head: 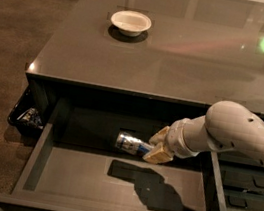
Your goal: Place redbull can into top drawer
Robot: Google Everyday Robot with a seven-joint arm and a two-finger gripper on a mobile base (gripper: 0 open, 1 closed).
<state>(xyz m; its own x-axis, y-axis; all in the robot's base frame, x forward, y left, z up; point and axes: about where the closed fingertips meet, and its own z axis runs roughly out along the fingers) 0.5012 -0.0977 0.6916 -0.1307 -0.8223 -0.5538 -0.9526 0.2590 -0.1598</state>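
Observation:
The top drawer (pixel 35 161) is pulled wide open below the table's front edge, dark grey and shallow. My gripper (pixel 153 145) is inside the drawer's opening, toward its back middle, shut on the redbull can (pixel 129 143). The can lies on its side, silver and blue, pointing left from the tan fingers (pixel 159 154), a little above the drawer floor. Its shadow falls on the floor just below. The white arm reaches in from the right.
A white bowl (pixel 131 22) stands on the glossy grey table (pixel 190 62) at the back left. A dark bin with clutter (pixel 26 115) sits left of the drawer. Narrower drawers with handles (pixel 255 182) are at the right.

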